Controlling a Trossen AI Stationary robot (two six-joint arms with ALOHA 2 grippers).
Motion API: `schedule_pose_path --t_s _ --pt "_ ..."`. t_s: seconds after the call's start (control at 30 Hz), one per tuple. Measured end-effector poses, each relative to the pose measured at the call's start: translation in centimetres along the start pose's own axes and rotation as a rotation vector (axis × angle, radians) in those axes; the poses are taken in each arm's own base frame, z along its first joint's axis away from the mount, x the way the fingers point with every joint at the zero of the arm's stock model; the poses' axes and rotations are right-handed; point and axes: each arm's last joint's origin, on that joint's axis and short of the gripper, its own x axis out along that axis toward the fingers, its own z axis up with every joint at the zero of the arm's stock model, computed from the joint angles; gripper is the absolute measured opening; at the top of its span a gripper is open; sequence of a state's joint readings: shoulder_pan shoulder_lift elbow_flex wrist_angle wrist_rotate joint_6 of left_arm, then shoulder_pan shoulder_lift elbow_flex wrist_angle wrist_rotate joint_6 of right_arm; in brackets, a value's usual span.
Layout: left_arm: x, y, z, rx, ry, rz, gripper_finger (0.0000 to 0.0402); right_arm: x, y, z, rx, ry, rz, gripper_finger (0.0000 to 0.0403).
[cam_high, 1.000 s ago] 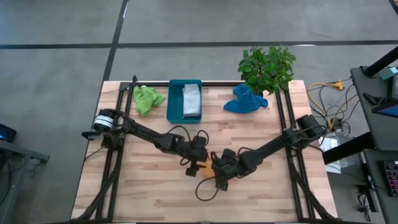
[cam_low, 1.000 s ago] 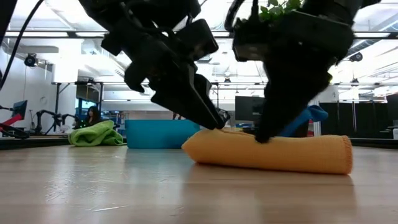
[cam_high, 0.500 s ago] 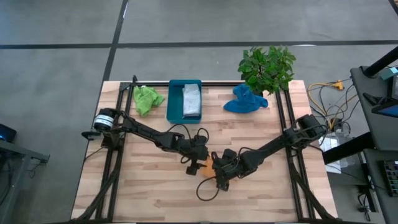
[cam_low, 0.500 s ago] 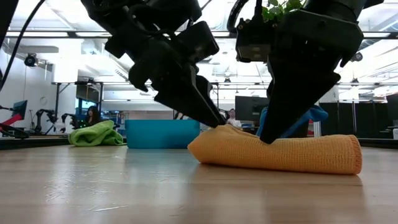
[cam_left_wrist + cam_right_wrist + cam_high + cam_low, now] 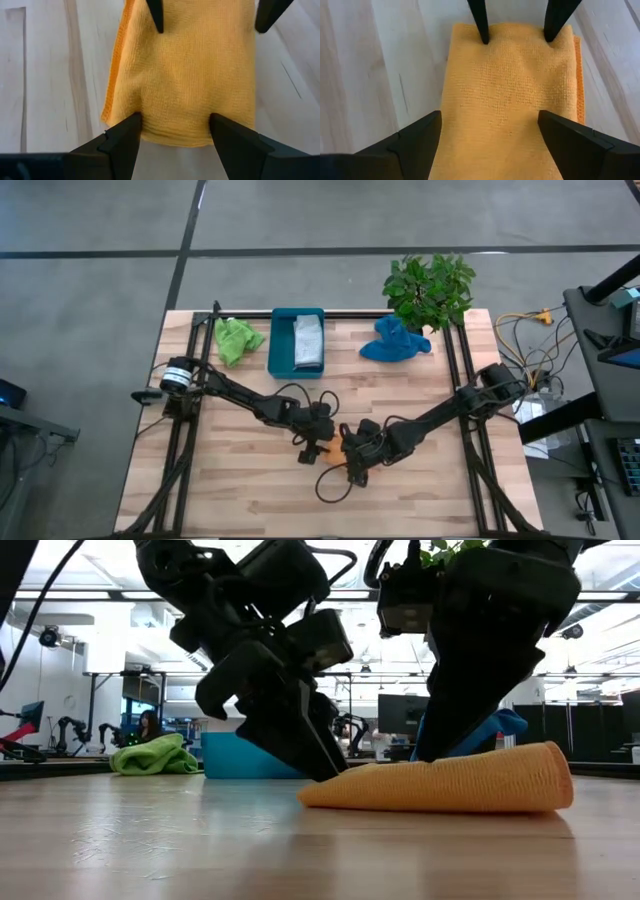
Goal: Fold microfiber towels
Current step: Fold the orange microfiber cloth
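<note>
The orange towel (image 5: pixel 329 448) lies folded on the table's middle, flat on the wood, between my two grippers. My left gripper (image 5: pixel 173 122) is open, with its fingertips on the towel's end nearer the left arm. My right gripper (image 5: pixel 489 120) is open too, standing over the towel's middle. The lime green towel (image 5: pixel 236 340) lies bunched at the far left and the blue towel (image 5: pixel 393 340) at the far right. The grey towel (image 5: pixel 308 342) lies in the teal tray (image 5: pixel 282 345). My left gripper presses both open fingertips (image 5: pixel 134 121) down on the towel's folded end (image 5: pixel 172 134), slanting down from the table's left. That end lies flattened on the wood (image 5: pixel 325 790). My right gripper sets its open fingertips (image 5: pixel 158 25) on the towel's top face near the middle, slanting steeply from the right. The towel lies on the table under them.
A potted plant (image 5: pixel 430 288) stands at the far right corner. A black cable loop (image 5: pixel 330 485) hangs over the wood near the right gripper. Bare wood lies along the near edge and at both sides of the towel.
My left gripper has gone down onto the towel's end and rolled a little. That end has been pressed flatter against the table, so the towel now looks like a low wedge in the low view. The right gripper has kept still.
</note>
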State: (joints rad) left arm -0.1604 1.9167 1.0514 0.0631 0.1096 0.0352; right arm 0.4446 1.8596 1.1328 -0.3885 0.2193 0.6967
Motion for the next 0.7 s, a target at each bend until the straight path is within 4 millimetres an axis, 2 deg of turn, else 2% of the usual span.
schedule_pose_path --t_s 0.53,0.7 --pt "0.0 0.1 -0.1 -0.004 0.004 0.008 0.0223 -1.6 -0.1 -1.7 -0.023 0.153 -0.023 0.0326" --pt "-0.1 0.1 -0.1 -0.005 0.004 0.01 0.0223 -1.5 -0.3 -2.7 -0.013 0.262 0.015 0.0326"
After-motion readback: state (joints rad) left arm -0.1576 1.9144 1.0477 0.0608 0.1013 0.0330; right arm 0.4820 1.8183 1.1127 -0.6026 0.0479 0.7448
